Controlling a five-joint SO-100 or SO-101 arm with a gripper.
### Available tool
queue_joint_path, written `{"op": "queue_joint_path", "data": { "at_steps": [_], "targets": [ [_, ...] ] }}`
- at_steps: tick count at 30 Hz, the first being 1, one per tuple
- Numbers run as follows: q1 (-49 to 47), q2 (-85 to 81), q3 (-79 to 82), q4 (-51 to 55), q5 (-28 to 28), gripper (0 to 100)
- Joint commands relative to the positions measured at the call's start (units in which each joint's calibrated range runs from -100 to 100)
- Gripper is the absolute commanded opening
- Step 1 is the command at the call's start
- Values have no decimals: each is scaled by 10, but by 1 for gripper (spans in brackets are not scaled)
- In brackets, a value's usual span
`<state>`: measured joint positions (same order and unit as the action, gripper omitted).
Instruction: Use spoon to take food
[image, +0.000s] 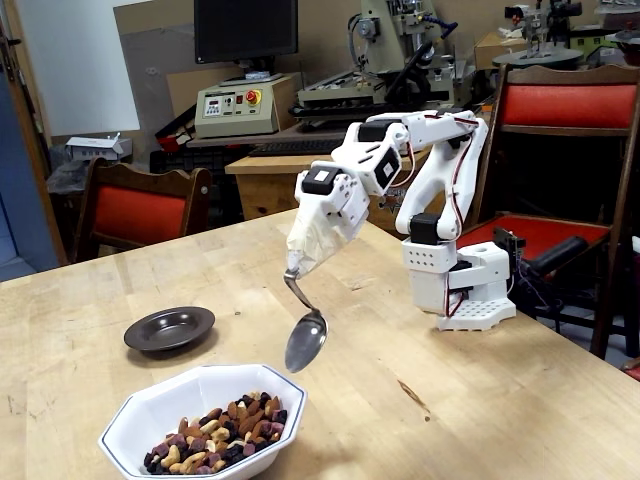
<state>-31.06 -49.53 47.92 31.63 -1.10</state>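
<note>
Fixed view, left to right. Far left on the wooden table (520, 400): a small dark plate (169, 328), empty, well apart from the arm. Front and a little right of it: a white octagonal bowl (160, 410) with a thin dark rim line, holding the food (215, 438), tan nuts mixed with dark purple-brown bits, heaped toward the near side. Above the bowl's far right edge hangs the spoon (305, 341), bowl end down, thin handle bent, clear of both the rim and the food. Its upper end vanishes into a beige tape wrap that also covers the gripper (297, 262); the fingers are hidden, so whether they clamp the handle or the tape alone holds it cannot be told, but the spoon is fixed to the arm's end. Right of that: white arm links, then the base (465, 285) near the table's far edge. Judgement: approach step, no scooping yet. To do it well, carry the spoon further over the bowl toward the heap, lower past the rim without striking it, enter at a shallow angle, then level the spoon bowl before lifting so pieces do not roll off. The bowl looks light; a hard push could slide it.
</note>
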Motion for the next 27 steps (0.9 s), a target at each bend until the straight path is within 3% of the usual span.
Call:
{"op": "queue_joint_path", "data": {
  "at_steps": [1, 27],
  "targets": [
    [37, -8, -46, 9, 1, 4],
    [62, 107, -55, -63, 1, 4]
  ]
}}
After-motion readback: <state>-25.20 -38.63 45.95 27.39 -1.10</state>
